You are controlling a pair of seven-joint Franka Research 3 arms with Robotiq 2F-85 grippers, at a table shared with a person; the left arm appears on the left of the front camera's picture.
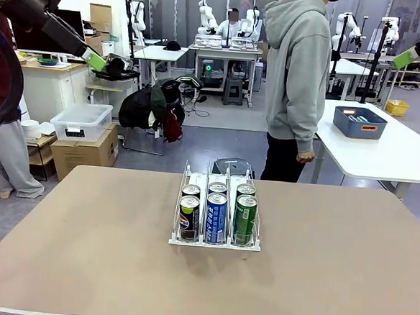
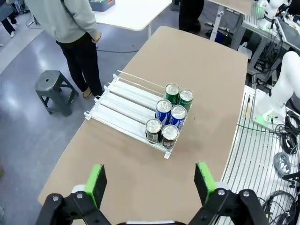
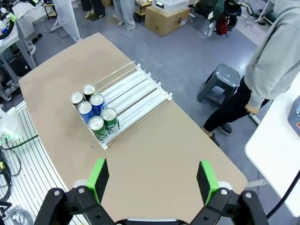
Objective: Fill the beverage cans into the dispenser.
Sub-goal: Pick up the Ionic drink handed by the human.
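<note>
At the front lip of the clear-plastic wire dispenser (image 2: pixel 124 105), six slim blue, green and black cans (image 2: pixel 169 119) bunch together, probably because the lanes slope. The left gripper (image 2: pixel 149 180) and right gripper (image 3: pixel 152 180) hover spread and empty.

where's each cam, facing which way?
Front: fixed on the robot's side, looks across the table past the dispenser to the person; arms at top corners.
Left wrist: high up, looking down on the dispenser; own open jaws at bottom.
Right wrist: same, from the other side; own open jaws at bottom.
Shared: all see the six cans.
</note>
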